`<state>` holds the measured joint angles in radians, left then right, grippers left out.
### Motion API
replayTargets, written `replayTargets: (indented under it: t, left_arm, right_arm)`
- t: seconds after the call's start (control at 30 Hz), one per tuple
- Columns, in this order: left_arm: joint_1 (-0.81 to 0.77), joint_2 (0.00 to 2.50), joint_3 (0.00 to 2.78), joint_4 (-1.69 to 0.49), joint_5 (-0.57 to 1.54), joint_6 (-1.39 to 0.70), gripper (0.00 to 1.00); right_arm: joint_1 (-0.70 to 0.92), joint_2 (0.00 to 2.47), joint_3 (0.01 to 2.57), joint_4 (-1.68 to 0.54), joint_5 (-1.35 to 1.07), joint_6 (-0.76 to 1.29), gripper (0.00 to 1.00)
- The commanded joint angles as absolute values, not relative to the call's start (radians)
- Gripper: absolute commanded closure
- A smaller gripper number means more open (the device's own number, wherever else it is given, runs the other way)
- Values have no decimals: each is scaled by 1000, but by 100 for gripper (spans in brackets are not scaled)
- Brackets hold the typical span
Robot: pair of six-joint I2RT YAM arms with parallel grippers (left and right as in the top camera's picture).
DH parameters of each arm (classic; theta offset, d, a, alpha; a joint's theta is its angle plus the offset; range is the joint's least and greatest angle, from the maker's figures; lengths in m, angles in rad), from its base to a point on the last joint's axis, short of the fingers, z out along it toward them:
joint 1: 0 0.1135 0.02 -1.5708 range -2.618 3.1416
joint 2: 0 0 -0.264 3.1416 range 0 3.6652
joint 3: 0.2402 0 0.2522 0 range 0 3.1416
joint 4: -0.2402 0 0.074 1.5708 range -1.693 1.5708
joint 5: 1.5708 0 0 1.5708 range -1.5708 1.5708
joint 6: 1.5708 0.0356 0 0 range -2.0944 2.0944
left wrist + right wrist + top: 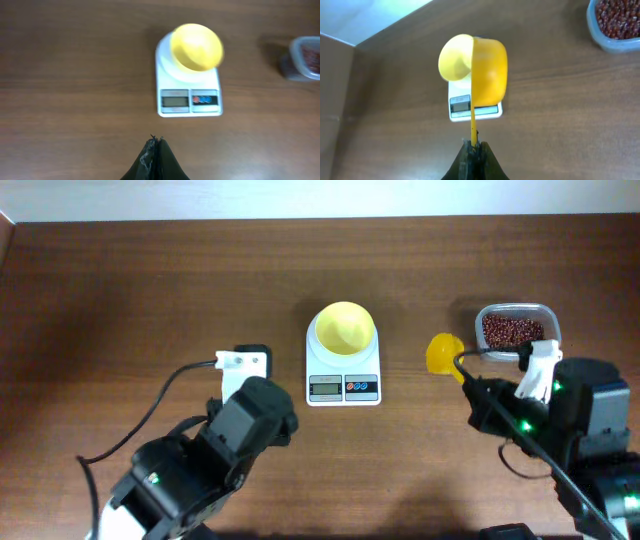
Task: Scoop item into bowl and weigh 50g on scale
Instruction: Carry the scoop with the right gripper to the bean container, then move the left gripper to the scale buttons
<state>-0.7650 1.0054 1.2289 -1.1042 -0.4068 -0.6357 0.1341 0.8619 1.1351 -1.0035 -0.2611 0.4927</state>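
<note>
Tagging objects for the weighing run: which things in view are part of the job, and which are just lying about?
Job: beans, clear container, yellow scoop in right claw, bowl, scale.
Lying about: nothing; left claw shut, empty.

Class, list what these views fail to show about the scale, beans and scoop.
- Reading on the scale: too small overhead, blurred in both wrist views.
- The container of beans: cut by the frame edge in both wrist views.
- What the scoop holds: only its outside shows in right wrist view, too small overhead.
</note>
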Motion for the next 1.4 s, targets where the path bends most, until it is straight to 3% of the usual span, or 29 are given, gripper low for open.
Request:
replayTargets:
  t: [0.0,0.1,0.2,0.27,0.4,0.47,0.53,0.67,0.83,1.03,1.13,1.37]
  left_arm:
    - [-763,1069,1227,-1123,-498,-631,97]
    - [-763,1134,1227,-1080,-390,-627,100]
    - [-754,1227,1228,-1005,-293,-323,100]
    - [-607,1254,1228,-1007,-47,-307,100]
    - [-308,1210,1228,-979,498,41,100]
    - [-244,1209,1227,-1000,502,85,100]
    - [-285,1216,1227,-973,573,148,100]
    - [-396,1262,1227,-812,553,160,100]
    - [-432,1388,1227,-745,554,159,100]
    - [-432,1397,1227,-750,565,0,100]
    - [-438,1397,1227,-865,561,16,100]
    - [-605,1397,1227,-909,193,-43,100]
  right_arm:
    - [130,889,1150,-927,-133,478,96]
    - [130,896,1150,-915,-64,479,96]
    - [130,873,1151,-899,-127,479,96]
    - [130,863,1151,-894,-147,478,96]
    - [130,865,1151,-832,-138,479,96]
    - [130,866,1151,-745,-91,479,96]
    - [130,870,1151,-728,52,478,96]
    - [61,920,1151,-721,109,463,96]
    - [-68,943,1151,-722,-104,445,96]
    - [-68,942,1151,-768,-110,536,96]
    - [-68,943,1151,-813,-109,535,96]
    - [-68,942,1151,-845,-129,532,96]
